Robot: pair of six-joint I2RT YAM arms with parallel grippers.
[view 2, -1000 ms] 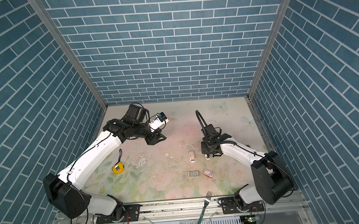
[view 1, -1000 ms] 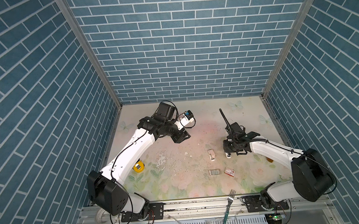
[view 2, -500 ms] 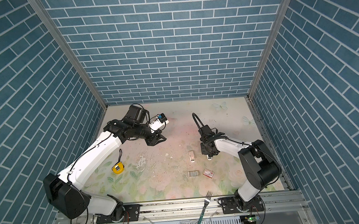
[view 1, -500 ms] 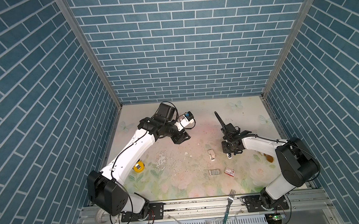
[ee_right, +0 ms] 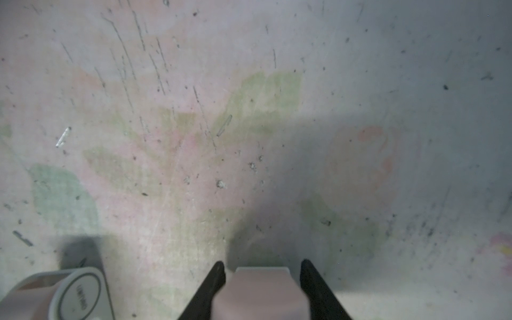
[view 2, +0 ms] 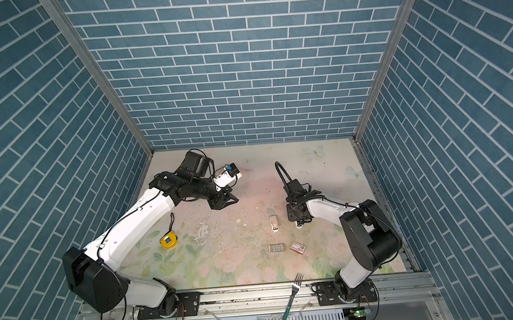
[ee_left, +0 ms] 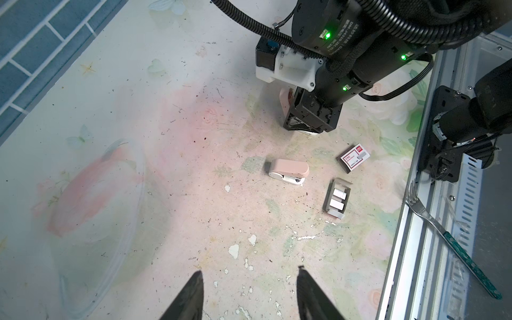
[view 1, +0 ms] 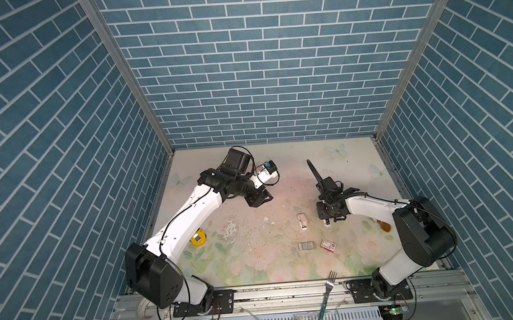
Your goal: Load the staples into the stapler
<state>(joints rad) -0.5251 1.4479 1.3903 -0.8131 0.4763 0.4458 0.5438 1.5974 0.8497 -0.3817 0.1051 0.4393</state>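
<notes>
The stapler (view 1: 302, 221) is lying a little right of the middle of the table (view 1: 250, 173), and the staples (view 1: 307, 245) are sitting just in front of it — the box (view 1: 328, 245) is resting near them, on their right. Well apart to the left, the tape measure (view 2: 168, 240) is lying alone; the fork (view 1: 327, 291) is lying across the front rail (view 1: 274, 293).

Blue brick-pattern walls (view 1: 258, 74) close three sides — aluminium posts (view 1: 127, 74) mark the corners. The desk (view 1: 256, 269) wears a faded, scuffed floral print — evenly lit.
</notes>
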